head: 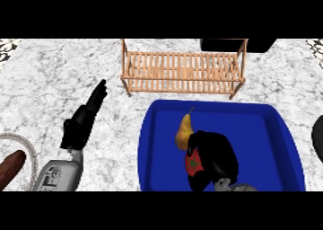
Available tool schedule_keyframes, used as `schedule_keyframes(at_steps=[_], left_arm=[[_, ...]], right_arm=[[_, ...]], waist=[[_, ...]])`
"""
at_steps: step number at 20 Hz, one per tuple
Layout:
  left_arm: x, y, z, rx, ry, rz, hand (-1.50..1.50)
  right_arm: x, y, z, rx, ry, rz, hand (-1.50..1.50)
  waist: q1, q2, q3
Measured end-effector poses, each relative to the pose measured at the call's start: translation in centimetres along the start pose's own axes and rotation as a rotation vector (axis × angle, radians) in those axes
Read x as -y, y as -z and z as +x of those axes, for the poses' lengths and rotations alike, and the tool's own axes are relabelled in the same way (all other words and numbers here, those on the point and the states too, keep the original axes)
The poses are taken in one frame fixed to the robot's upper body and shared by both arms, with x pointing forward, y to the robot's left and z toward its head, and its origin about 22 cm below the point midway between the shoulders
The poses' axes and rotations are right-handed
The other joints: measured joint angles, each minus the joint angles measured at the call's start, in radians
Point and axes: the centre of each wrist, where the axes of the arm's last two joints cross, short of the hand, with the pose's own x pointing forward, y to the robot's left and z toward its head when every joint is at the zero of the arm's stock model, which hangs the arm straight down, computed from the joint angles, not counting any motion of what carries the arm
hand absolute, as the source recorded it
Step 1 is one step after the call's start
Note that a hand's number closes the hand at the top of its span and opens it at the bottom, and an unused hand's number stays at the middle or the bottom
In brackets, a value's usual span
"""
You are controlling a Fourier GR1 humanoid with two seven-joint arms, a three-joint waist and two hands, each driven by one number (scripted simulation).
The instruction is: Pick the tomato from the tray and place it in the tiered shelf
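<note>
A blue tray [283, 134] lies on the marble counter at the lower right. Inside it, my right hand [217, 157] is curled round a red tomato [193, 162], of which only the left side shows. A yellow-brown pear [185, 129] lies just beyond the hand, touching it or nearly so. The wooden tiered shelf [184, 67] stands behind the tray, its slatted top bare. My left hand [85, 121] rests on the counter to the left, fingers straight and pointing away, holding nothing.
A dark box [224, 44] stands behind the shelf. A black rounded object [322, 140] sits at the right edge. A brown elongated object [6, 171] and a thin grey loop [25, 146] lie at the lower left.
</note>
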Motion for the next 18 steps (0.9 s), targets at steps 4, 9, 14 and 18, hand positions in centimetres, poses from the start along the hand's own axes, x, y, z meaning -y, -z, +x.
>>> schedule_keyframes(at_steps=[4, 9, 14, 18], left_arm=[[0.7, 0.2, 0.3, 0.006, -0.004, -0.029, 0.0], [1.1, 1.0, 0.9, 0.015, -0.006, -0.046, 0.0], [1.1, 1.4, 1.2, 0.011, -0.008, -0.049, 0.0], [1.0, 1.2, 0.7, 0.002, -0.006, -0.046, 0.0]], right_arm=[[-1.2, -1.3, 4.4, -0.032, 0.027, -0.039, 1.5], [-1.3, -2.9, 8.2, 0.028, 0.125, -0.139, 1.5], [0.5, -4.2, 10.6, 0.153, 0.254, -0.282, 1.5], [1.9, -4.9, 12.1, 0.232, 0.287, -0.389, 1.5]], waist=[[0.031, 0.002, 0.001], [0.045, 0.004, 0.002], [0.046, -0.002, 0.002], [0.041, -0.007, 0.001]])
